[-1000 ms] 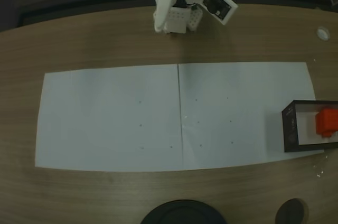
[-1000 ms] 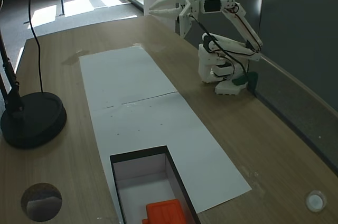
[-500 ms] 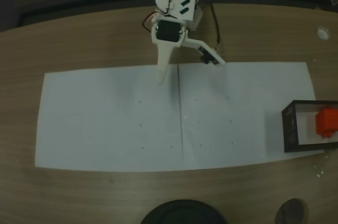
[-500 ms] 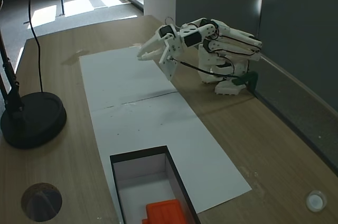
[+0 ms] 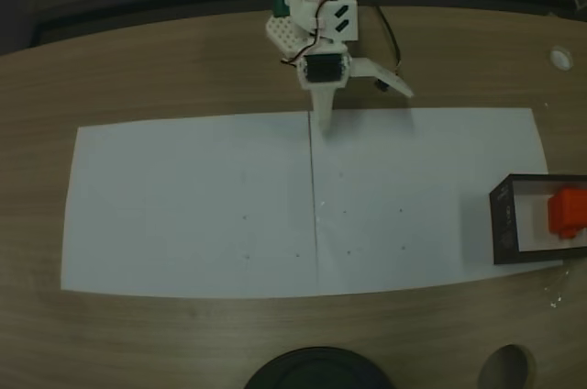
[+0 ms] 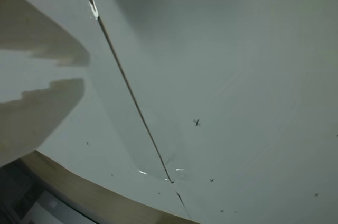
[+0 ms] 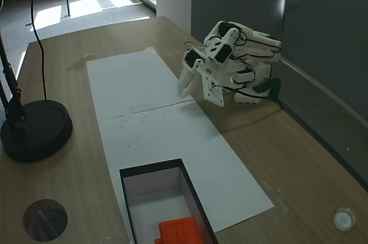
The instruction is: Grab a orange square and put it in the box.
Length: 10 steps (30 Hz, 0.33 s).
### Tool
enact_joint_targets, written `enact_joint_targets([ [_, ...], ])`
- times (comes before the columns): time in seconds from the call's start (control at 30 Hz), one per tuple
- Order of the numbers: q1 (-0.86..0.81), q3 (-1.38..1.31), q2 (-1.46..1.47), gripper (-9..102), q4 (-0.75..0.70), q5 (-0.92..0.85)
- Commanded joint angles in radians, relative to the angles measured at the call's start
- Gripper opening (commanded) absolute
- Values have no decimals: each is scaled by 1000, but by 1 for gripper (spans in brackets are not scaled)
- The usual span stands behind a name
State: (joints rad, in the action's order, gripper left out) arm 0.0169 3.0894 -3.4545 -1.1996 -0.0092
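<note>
orange square [image 5: 567,212] inside box [image 5: 503,220]

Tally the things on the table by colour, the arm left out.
Orange: 1, the orange square, lying inside the box.
Black: 2, the box and a round lamp base.
White: 3, two paper sheets side by side, and a small round cap on the wood.
Total: 6
</note>
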Motion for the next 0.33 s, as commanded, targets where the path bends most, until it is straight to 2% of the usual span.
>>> enact_joint_targets([
  [0.0, 11, -89, -20, 0, -94, -2],
  [0.3, 9, -89, -20, 0, -94, 5],
])
